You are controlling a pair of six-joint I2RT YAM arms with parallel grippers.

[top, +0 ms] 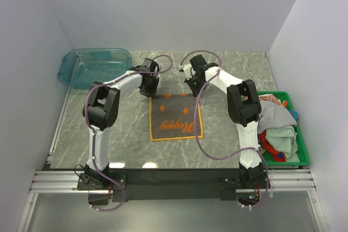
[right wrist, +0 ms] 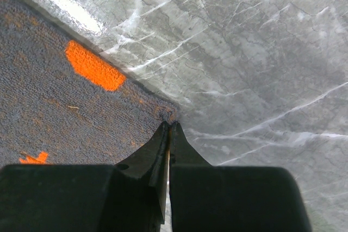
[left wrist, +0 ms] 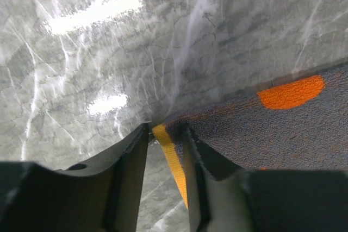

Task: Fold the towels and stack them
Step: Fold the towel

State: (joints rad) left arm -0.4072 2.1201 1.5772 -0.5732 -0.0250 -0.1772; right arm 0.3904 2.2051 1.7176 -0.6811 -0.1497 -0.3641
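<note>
A dark grey towel (top: 175,119) with an orange border lies flat in the middle of the table. My left gripper (top: 148,89) is at its far left corner. In the left wrist view the jaws (left wrist: 166,129) stand a little apart, with the towel's orange edge (left wrist: 171,161) between them, and the right finger lies over the cloth. My right gripper (top: 194,86) is at the far right corner. In the right wrist view it (right wrist: 169,126) is shut, pinching the tip of the towel's corner (right wrist: 65,112). More towels (top: 277,129), grey, pale green and red, lie heaped at the right.
A green crate (top: 302,150) at the right edge holds the heap of towels. A clear teal tub (top: 95,66) stands at the far left. White walls close the table on three sides.
</note>
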